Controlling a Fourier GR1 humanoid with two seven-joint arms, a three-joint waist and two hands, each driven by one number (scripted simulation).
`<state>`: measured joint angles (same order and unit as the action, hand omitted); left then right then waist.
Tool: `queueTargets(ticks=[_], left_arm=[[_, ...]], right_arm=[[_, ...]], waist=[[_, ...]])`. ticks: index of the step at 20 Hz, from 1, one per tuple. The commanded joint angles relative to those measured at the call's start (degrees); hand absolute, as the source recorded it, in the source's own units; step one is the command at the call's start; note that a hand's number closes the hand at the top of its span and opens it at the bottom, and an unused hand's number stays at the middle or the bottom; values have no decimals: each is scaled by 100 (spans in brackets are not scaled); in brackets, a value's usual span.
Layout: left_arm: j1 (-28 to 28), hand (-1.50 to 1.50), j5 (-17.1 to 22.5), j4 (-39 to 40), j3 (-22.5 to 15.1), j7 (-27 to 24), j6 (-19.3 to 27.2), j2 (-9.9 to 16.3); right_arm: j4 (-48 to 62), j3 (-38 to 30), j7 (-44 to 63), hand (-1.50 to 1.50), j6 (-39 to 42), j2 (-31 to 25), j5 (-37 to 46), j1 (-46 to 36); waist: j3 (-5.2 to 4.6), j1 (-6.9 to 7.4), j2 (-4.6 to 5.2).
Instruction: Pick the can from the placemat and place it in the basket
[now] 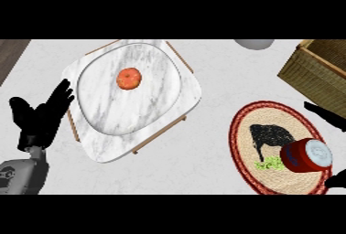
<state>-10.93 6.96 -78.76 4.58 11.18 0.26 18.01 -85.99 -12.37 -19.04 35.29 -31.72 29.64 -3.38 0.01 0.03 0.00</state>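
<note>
**Desk:** What sits nearest the robot on the pale marble tabletop (223,68)?

**Caption writer:** At the lower left, the grey left forearm (20,173) rises to the black left hand (37,116), which rests with its fingers straight and spread, pointing up and away, just beside the left edge of a marble tray. At the lower right, the red can (305,155) stands upright on the round woven placemat (270,178), near the mat's right side, its pale lid turned up. The mat has a red rim and carries a dark figure with a green patch touching the can's lower left.

**Desk:** And the right hand?

**Caption writer:** Only black slivers of the right hand (324,115) show at the right edge, one above the can and one below it. Whether its fingers are wide, narrow or closed on anything cannot be told.

**Desk:** Farther out?

**Caption writer:** The rounded square marble tray (169,123) on its thin wooden frame holds a flat marble plate (128,109), and an orange-red round fruit (128,78) sits on the plate's upper half. At the far right, the woven basket (307,75) stands well apart from the can, past the mat's upper edge. A grey rounded object (255,43) is cut off at the top edge.
</note>
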Motion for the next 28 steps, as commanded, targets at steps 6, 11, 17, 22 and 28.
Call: queueTargets(ticks=[6, 11, 17, 22, 28], left_arm=[[70, 0, -27, -403, 232, 250, -179, -25], [-546, 0, -159, 303, 345, 236, -175, -81], [-16, 0, -212, -33, 354, 35, -354, -178], [-260, 0, -245, 370, 454, -78, -388, -238], [-98, 0, -383, 5, 422, 60, -331, -250]], right_arm=[[-313, -162, -157, -150, 658, 60, -225, 17], [-7, -168, -835, -150, 294, -52, 205, 265], [210, 139, -642, -150, -291, 318, 833, 156], [-363, 323, -568, -150, -530, 643, 1151, 765], [178, 633, -856, 150, -745, 436, 1745, 163]], waist=[[-1, -3, -5], [0, -23, 3], [0, 8, 2], [-2, -26, 0], [-1, 4, 2]])
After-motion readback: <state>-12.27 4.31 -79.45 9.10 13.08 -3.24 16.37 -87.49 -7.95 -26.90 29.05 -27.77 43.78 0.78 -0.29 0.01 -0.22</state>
